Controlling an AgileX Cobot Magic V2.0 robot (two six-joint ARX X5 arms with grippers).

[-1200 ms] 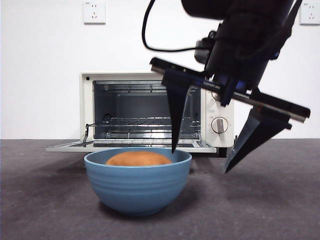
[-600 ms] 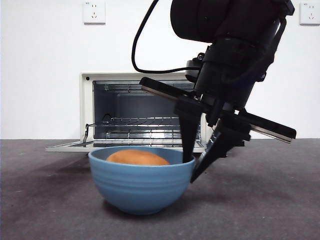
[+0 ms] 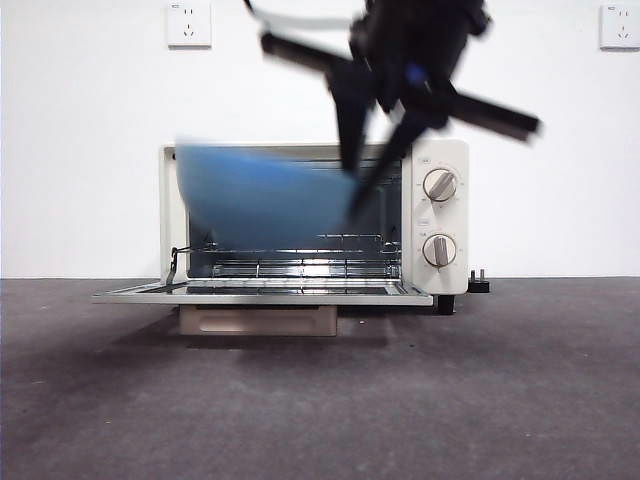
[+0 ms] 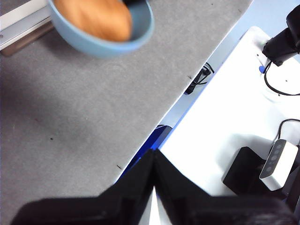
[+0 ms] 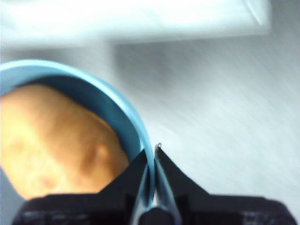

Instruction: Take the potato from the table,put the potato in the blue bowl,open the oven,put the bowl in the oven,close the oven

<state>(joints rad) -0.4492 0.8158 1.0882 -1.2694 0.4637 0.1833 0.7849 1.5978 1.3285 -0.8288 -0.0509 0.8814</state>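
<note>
The blue bowl (image 3: 265, 205) hangs blurred in the air in front of the open oven (image 3: 440, 215), level with its cavity. My right gripper (image 3: 352, 190) comes down from above and is shut on the bowl's right rim. In the right wrist view the jaws (image 5: 152, 154) pinch the bowl's wall (image 5: 126, 112), with the potato (image 5: 56, 140) lying inside. The left wrist view shows the bowl (image 4: 103, 44) and potato (image 4: 96, 16) from afar. My left gripper (image 4: 153, 157) is shut on nothing, over the table's edge. The oven door (image 3: 260, 292) lies flat open above the table (image 3: 400, 400).
A beige box (image 3: 258, 320) sits under the open door. The wire rack (image 3: 300, 243) spans the oven cavity. Two knobs (image 3: 439, 217) are on the oven's right panel, and a plug (image 3: 478, 283) lies beside it. A white bench with a camera (image 4: 276, 159) lies beyond the table's edge.
The right gripper closed on the bowl's right rim and lifted the bowl with the potato off the table, up to the level of the oven cavity.
</note>
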